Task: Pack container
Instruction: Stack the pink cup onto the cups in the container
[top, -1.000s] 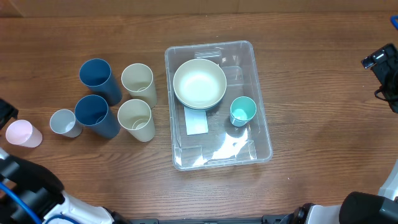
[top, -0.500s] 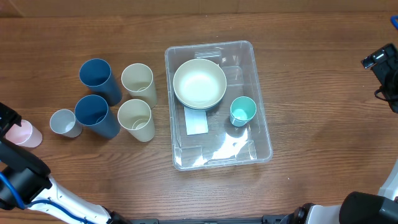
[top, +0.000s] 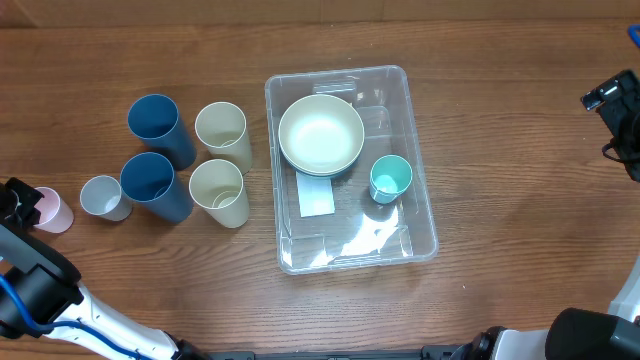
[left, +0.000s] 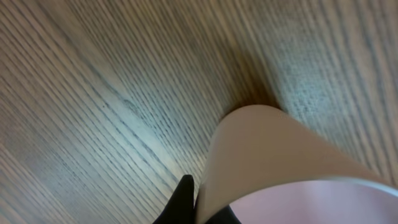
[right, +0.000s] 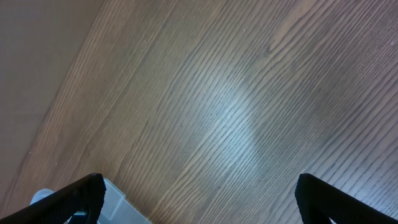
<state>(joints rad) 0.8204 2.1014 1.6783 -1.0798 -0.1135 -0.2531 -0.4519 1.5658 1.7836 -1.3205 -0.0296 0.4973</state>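
Observation:
The container (top: 352, 238), a large clear bin with a white label on its bottom, stands right of the table's middle. It holds a cream bowl (top: 320, 134) and a small teal cup (top: 390, 178). At the far left stands a pink cup (top: 50, 208), and my left gripper (top: 22, 203) is shut on its rim. The left wrist view shows the pink cup (left: 280, 162) close up, with one black finger (left: 180, 202) outside its wall and the other inside. My right gripper (top: 610, 98) hangs open at the right edge, its fingers (right: 81, 193) wide apart over bare wood, a corner of the container (right: 115, 202) beside one.
Left of the bin stand two dark blue cups (top: 158, 128) (top: 153, 185), two cream cups (top: 222, 132) (top: 218, 190) and a small grey-white cup (top: 101, 196). The pink cup sits close to the grey-white one, near the table's left edge.
My left gripper has come in over the pink cup and shut on its rim. The cup has shifted slightly to the right. The right arm has not moved.

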